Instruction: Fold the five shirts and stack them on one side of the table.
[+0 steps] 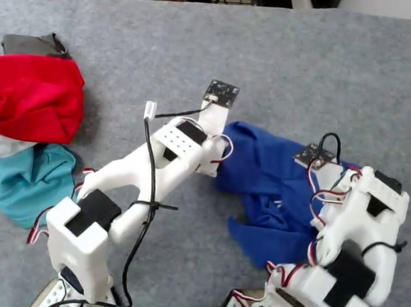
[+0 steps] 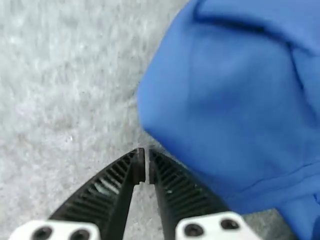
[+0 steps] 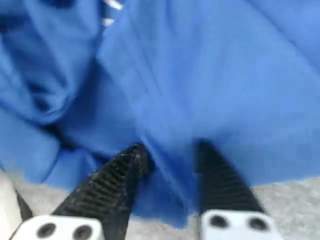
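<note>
The left gripper (image 2: pixel 143 162) is closed, its two ribbed tips meeting low over the grey table (image 1: pixel 305 69) right at the edge of the blue shirt (image 2: pixel 230 100). The cloth lies beside one finger, but I see none pinched between the tips. The right gripper (image 3: pixel 170 155) is open, its fingers (image 3: pixel 131 162) set down into the same shirt with a ridge of blue fabric lying between them.

That blue shirt (image 1: pixel 267 180) lies rumpled and unfolded on the right half of the table, towards the near edge. The left arm reaches across to its left edge, and the right arm stands over its right part.

The other shirts sit in a loose heap along the table's left edge. A red shirt (image 1: pixel 32 97) is on top, with a dark grey shirt (image 1: pixel 29 43) showing behind it towards the far edge. A white shirt (image 1: pixel 3 145) pokes out from under the red one. A teal shirt (image 1: pixel 33 175) lies crumpled nearer the near edge, just beside the left arm's base.
</note>
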Robot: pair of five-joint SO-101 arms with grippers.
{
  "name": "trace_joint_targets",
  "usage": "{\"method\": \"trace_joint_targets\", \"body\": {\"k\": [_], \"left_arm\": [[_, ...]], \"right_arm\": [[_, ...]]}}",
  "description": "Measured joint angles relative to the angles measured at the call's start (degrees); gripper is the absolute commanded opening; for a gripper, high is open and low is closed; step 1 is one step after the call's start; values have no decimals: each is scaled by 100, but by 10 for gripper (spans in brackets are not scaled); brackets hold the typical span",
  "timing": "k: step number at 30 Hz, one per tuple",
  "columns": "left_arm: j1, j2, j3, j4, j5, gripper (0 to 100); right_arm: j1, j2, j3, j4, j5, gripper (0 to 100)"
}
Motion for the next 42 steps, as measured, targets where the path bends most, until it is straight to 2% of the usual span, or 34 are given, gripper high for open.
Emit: {"method": "trace_joint_targets", "body": {"k": [4, 7, 14, 19, 21, 27, 34, 42], "left_arm": [[9, 0, -176, 44, -35, 29], [9, 0, -527, 404, -35, 29], [-255, 0, -1600, 1486, -88, 29], [-554, 0, -2356, 2418, -589, 29], [-580, 0, -2549, 2760, -782, 29], [-571, 0, -2655, 3051, -949, 29], [-290, 35, -2655, 3033, -1169, 29], [149, 35, -2145, 2207, -1371, 29]], "right_arm": [[0, 343, -440, 26, -457, 18], [0, 352, -721, 255, -554, 18], [0, 281, -1916, 1732, -571, 18], [0, -255, -3297, 3112, -624, 18], [0, -369, -3921, 3297, -853, 18], [-79, -114, -5415, 2725, -2048, 20], [-695, 1503, -6470, 1512, -3174, 18], [-774, 4062, -7956, 563, -4378, 42]]}}
